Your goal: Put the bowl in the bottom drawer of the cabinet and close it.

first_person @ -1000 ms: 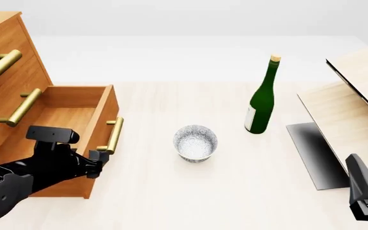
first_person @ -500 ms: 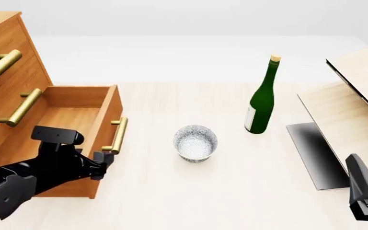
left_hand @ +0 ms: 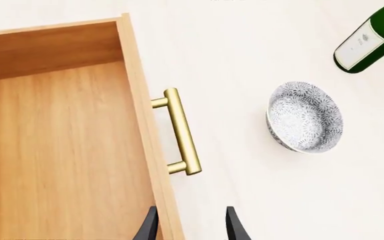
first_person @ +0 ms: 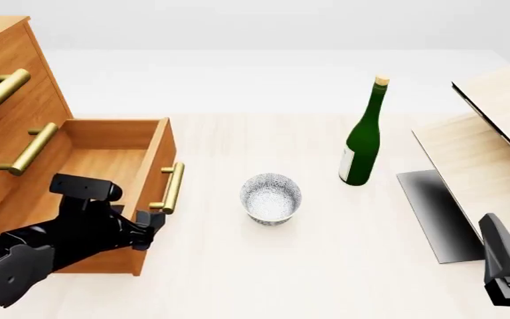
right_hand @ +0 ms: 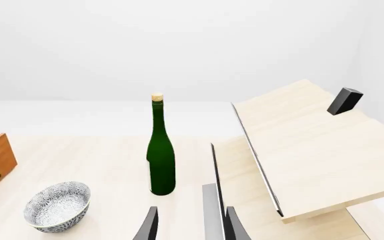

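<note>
On the table (first_person: 237, 266), the bowl (first_person: 271, 198) sits outside the open bottom drawer (first_person: 104, 166).

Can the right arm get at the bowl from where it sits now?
Probably yes. The bowl stands alone on the table, apart from the bottle and the open bottom drawer, with bare tabletop between it and the right tool, whose fingers look open and empty.

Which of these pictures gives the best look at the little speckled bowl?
The left wrist view: it looks down into the bowl, showing its patterned inside and whole rim, standing apart from the open bottom drawer. The front view shows the bowl smaller, mid-table. The right wrist view catches it low, from the side.
</note>
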Tool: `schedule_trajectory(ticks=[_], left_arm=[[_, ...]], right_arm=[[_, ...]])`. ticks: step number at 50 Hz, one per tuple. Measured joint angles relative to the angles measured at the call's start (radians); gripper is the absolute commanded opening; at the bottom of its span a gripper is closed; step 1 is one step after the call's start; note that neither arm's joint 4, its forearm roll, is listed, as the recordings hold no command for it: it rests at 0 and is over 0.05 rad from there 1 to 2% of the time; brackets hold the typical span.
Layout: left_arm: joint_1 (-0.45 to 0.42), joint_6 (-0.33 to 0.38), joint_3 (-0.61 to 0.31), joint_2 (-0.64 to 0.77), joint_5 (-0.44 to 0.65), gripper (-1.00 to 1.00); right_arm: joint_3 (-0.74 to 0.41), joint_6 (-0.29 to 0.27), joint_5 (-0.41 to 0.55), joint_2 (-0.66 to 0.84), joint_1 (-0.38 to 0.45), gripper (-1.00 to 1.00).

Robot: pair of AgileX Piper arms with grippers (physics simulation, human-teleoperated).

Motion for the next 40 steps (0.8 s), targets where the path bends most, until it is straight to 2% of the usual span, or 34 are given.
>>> schedule_trajectory(ticks=[24, 40], left_arm=[[-0.012, 0.037, 0.006, -0.027, 0.006, 1.00], [-0.016, 0.040, 0.006, -0.106, 0.049, 1.00]], right_arm=[[0.000, 0.000, 0.000, 0.000, 0.000, 1.00], [0.000, 0.000, 0.000, 0.000, 0.000, 1.00]])
